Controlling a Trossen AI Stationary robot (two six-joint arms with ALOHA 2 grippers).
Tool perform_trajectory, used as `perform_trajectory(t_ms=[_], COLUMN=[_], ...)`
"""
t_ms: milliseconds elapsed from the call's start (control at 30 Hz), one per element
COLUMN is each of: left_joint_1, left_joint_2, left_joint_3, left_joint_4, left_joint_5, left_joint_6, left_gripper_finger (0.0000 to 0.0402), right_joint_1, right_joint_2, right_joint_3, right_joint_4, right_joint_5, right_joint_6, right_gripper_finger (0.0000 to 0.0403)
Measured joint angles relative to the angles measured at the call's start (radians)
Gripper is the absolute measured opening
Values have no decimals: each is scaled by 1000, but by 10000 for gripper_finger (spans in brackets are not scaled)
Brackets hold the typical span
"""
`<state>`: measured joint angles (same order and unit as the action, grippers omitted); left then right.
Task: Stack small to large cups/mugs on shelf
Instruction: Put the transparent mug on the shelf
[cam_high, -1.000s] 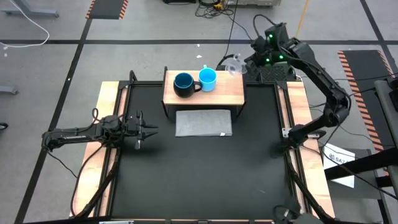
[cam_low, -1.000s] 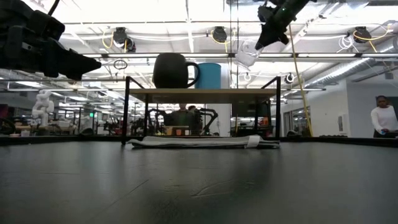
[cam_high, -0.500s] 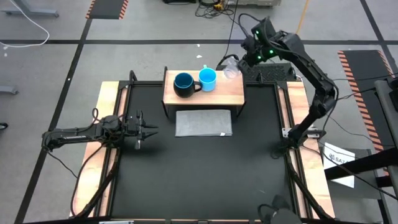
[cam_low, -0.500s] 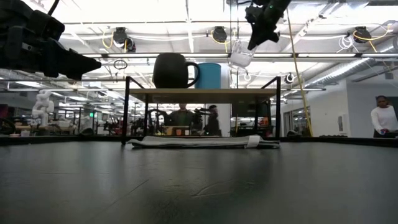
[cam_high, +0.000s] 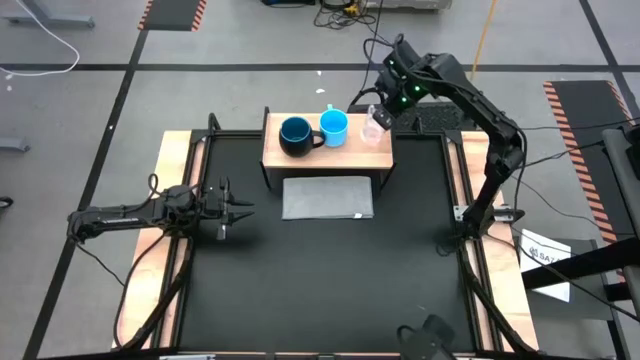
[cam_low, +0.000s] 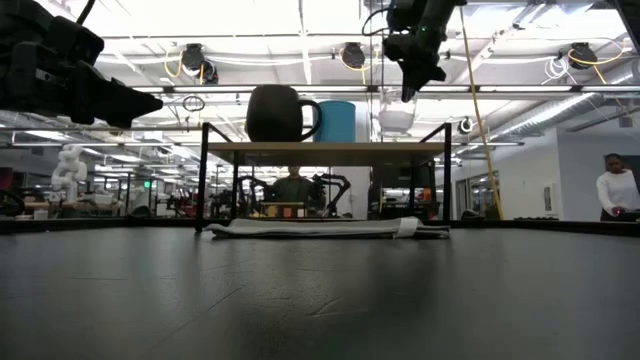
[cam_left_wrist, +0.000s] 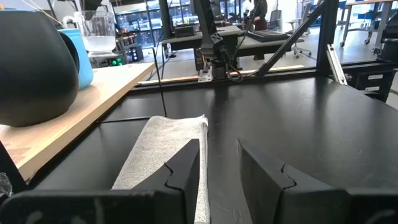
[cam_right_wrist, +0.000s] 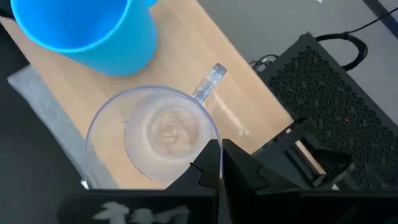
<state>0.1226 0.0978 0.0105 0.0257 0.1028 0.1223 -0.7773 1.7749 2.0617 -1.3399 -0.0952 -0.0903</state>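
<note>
Item: clear cup (cam_right_wrist: 163, 134), rim pinched by closed right gripper (cam_right_wrist: 219, 163) above shelf (cam_high: 345, 152). Risk: 1 slip, cup tips. Left gripper (cam_left_wrist: 219, 163) idle, parted, empty.

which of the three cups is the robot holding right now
The small clear transparent cup, pinched at its rim by the right gripper over the wooden shelf. The dark navy mug and light-blue mug stand free.
</note>
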Motion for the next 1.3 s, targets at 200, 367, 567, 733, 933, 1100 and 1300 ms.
perform_trajectory(t_ms=[200, 367, 567, 733, 933, 1100, 1300], left_joint_1=[0, 0, 0, 0, 0, 0, 0], left_joint_2=[0, 0, 0, 0, 4, 36, 73], left_joint_3=[0, 0, 0, 0, 0, 0, 0], left_joint_4=[0, 0, 0, 0, 0, 0, 0], left_joint_5=[0, 0, 0, 0, 1, 1, 1], left_joint_6=[5, 5, 5, 5, 4, 4, 12], left_gripper_finger=[108, 108, 108, 108, 108, 108, 108], right_joint_1=[8, 24, 47, 64, 76, 80, 79], right_joint_2=[3, 3, 3, 15, 56, 57, 57], right_joint_3=[0, 0, 0, 0, 0, 0, 0], right_joint_4=[-9, -45, -44, -38, -41, -31, -52], right_joint_5=[-5, -5, -5, -5, -5, -5, -5], right_joint_6=[-1, -9, -8, -2, 2, -1, 2], right_gripper_finger=[0, 0, 0, 0, 0, 0, 0])
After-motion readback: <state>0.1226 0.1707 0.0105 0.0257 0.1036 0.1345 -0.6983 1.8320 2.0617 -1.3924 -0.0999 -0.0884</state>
